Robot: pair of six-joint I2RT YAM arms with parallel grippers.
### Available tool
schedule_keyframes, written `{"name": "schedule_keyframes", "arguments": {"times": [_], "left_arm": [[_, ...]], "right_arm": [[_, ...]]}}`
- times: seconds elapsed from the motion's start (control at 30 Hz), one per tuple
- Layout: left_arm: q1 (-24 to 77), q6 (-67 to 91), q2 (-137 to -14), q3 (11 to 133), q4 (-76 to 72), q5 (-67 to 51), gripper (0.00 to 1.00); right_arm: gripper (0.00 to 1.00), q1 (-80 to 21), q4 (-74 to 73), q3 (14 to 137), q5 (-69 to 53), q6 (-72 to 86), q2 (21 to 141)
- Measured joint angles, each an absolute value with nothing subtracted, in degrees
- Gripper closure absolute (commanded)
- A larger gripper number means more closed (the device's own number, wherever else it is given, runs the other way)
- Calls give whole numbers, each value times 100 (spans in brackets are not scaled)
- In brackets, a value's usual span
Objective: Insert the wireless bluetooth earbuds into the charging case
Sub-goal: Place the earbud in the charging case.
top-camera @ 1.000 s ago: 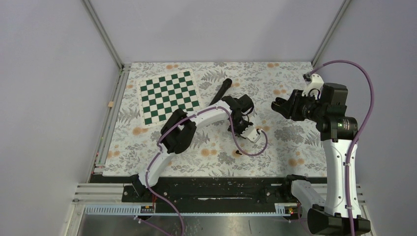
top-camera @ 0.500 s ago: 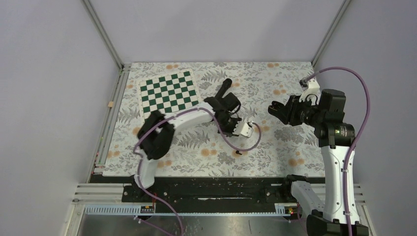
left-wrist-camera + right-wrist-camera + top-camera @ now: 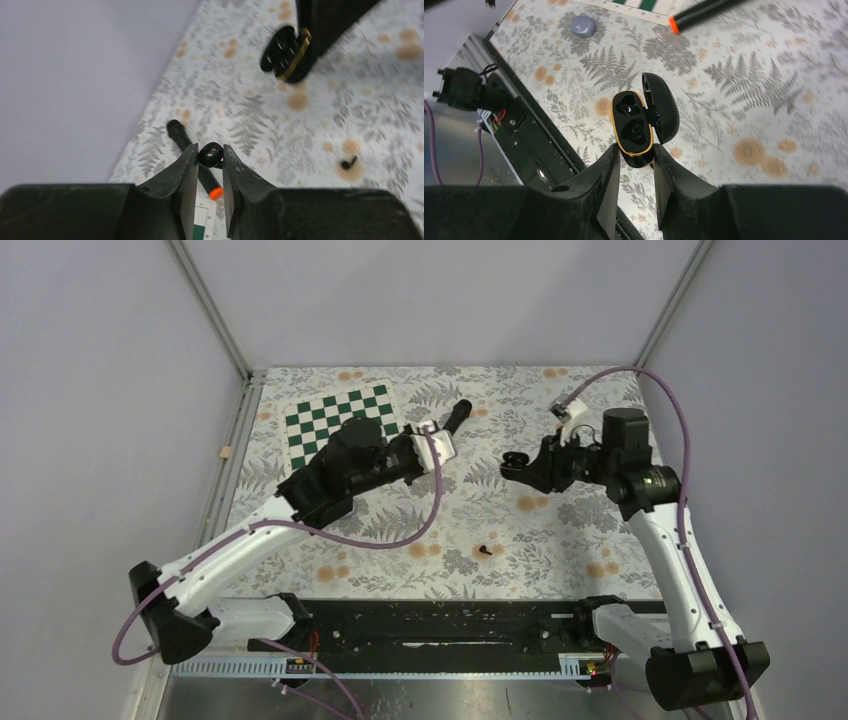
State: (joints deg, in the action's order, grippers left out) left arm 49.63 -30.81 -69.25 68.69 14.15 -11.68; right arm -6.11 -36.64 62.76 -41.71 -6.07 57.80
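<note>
My left gripper (image 3: 207, 157) is shut on a small black earbud (image 3: 211, 154) and holds it above the black marker (image 3: 184, 144). In the top view this gripper (image 3: 432, 452) hangs by the chessboard's right edge. My right gripper (image 3: 635, 152) is shut on the lower end of the open black charging case (image 3: 633, 125), which has a gold rim, dark wells and its lid flipped to the right. In the top view the case (image 3: 514, 462) is held above mid-table, right of the left gripper. A second black earbud (image 3: 487, 550) lies on the mat near the front, also in the left wrist view (image 3: 348, 162).
A green-and-white chessboard (image 3: 345, 430) lies at the back left. The black marker (image 3: 455, 420) with an orange tip (image 3: 672, 24) lies beside it. A pale purple rounded object (image 3: 584, 25) sits on the floral mat. A black rail (image 3: 450, 625) runs along the near edge.
My left arm has swung back and left from mid-table to beside the chessboard, carrying the black earbud. My right gripper has moved left toward the centre with the open case.
</note>
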Motion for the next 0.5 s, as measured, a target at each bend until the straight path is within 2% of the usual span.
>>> {"name": "schedule_keyframes", "arguments": {"times": [0.2,0.5], "left_arm": [[4954,-2657,-6576,6842,661,-436,100],[4954,-2386,-6652,6934,349,-75,100]], "right_arm": [[100,-1256,-2947,6595,-4257,-670,6263],[100,-2115,-1817,6766,-4001,-510,6598]]}}
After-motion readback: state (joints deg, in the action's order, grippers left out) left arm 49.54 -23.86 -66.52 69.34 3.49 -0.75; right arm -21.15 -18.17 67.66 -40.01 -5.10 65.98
